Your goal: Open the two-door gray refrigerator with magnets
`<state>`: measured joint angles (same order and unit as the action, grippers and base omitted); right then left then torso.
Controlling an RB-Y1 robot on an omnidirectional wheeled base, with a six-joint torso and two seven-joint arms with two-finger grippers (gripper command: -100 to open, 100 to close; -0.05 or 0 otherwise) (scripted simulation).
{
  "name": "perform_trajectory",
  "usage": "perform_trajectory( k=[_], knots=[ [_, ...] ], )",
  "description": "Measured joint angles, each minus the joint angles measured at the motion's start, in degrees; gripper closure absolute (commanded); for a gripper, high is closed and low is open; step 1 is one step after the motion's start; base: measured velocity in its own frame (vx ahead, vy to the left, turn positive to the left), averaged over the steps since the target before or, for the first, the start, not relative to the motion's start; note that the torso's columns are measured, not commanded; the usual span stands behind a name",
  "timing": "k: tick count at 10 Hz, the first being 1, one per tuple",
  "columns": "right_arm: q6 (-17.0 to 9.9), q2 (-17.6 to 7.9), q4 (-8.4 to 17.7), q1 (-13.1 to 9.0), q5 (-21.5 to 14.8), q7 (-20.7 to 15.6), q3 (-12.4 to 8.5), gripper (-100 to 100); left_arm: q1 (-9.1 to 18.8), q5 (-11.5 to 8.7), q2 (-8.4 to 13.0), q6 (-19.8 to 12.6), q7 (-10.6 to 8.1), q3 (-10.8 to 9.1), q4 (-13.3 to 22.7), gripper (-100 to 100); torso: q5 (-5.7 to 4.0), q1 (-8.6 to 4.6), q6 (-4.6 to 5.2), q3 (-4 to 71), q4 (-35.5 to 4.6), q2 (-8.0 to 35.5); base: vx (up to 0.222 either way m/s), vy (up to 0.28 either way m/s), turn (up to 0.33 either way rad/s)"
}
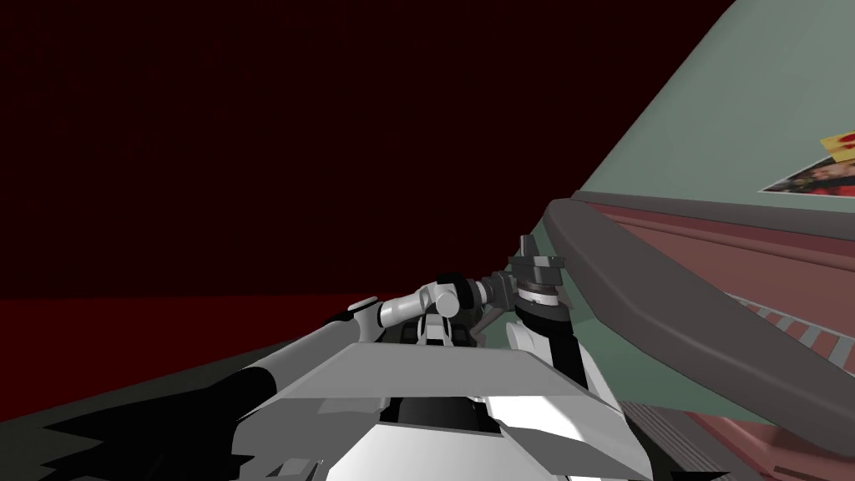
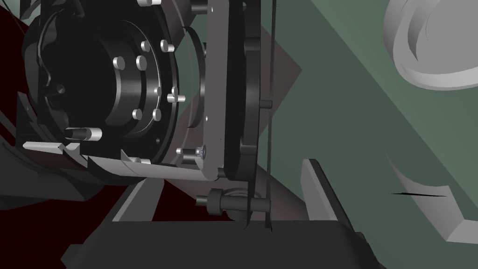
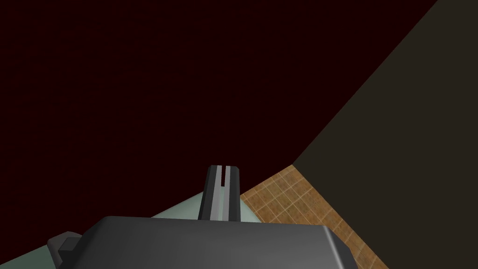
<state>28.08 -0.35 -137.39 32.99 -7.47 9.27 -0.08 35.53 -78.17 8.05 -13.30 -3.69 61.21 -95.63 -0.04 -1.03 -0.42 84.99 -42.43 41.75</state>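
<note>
Fridge (image 1: pixel 668 125) fills my right side in the head view, a grey-green face with magnets (image 1: pixel 822 171) up at the far edge and a long dark handle (image 1: pixel 668 292) slanting across below them. Between the magnet panel and the handle runs a reddish-brown band (image 1: pixel 751 275) with pale ribs. It reads to me as a door already standing off a little, though I cannot be sure. The right gripper (image 1: pixel 526 244) sits just beside the handle's far end, its blades clenched together with nothing between them, pointing out past a pale green edge toward tiled floor (image 3: pixel 289 201). The left gripper (image 2: pixel 231 182) is released, fingers (image 2: pixel 322 191) spread wide, and it looks straight at the right wrist (image 2: pixel 107 79), very close, with green fridge face behind. So my call is that we're in the engage-the-handle step, not a settled pull. Next the right hand has to spread its blades and bring them around the bar, or hook behind it. Then it draws outward along the door's swing rather than straight back. The left arm is crowding that wrist, so it wants to keep clear as the door comes.
</note>
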Motion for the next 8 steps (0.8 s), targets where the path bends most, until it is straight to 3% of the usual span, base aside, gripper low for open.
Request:
perform_trajectory(
  k=[1, 2, 4, 5, 6, 7, 8],
  knots=[
    [0.1, 0.1, -0.2, 0.3, 0.0, 0.0, 0.0, 0, -0.2, 1.0, -0.3, -0.6, -0.91, -0.17, -0.2, 100, -0.02, 0.0, 0.23, 0.0, -0.1, 0.0, -0.002, -0.014, 0.004],
    [0.2, 0.1, -0.4, 0.6, -0.1, 0.0, 0.0, 0, 0.0, 0.3, -0.1, -0.6, -0.63, 0.02, -0.3, 100, -0.05, 0.04, 0.31, 0.0, 0.0, 0.0, 0.002, -0.009, -0.001],
    [0.5, 0.2, -0.9, 1.4, -0.2, -0.1, 0.4, 0, 0.2, -0.9, 0.7, -0.4, 0.13, 0.57, -0.9, 100, 0.1, 0.38, 0.26, 0.3, 0.1, -0.4, 0.183, 0.1, -0.07],
    [0.7, 0.3, -1.3, 2.0, -0.3, -0.1, 0.6, 0, -0.9, 3.7, 0.4, -1.5, -2.93, 0.09, -1.9, 100, 0.22, 0.5, 0.04, 0.5, 0.0, -0.7, 0.132, 0.104, -0.025],
    [0.8, 0.5, -1.5, 2.5, -0.3, -0.2, 0.9, 0, 0.0, 1.4, 0.9, -1.0, -2.08, 0.71, -1.8, 100, 0.22, 0.36, -0.11, 0.4, 0.1, -0.4, 0.031, 0.041, 0.032],
    [1.0, 0.8, -1.7, 3.0, -0.2, -0.3, 1.0, 0, 0.2, 0.0, 0.5, -0.4, -0.43, 1.0, -1.3, 100, 0.19, 0.1, -0.03, 0.2, 0.0, 0.0, 0.0, 0.0, 0.0],
    [1.2, 1.0, -1.9, 3.4, -0.2, -0.3, 1.3, 0, 0.1, -0.4, 0.7, -0.4, -0.03, 1.01, -1.6, 100, 0.15, 0.09, -0.01, 0.0, 0.0, 0.2, -0.005, -0.021, 0.036]
  ],
)
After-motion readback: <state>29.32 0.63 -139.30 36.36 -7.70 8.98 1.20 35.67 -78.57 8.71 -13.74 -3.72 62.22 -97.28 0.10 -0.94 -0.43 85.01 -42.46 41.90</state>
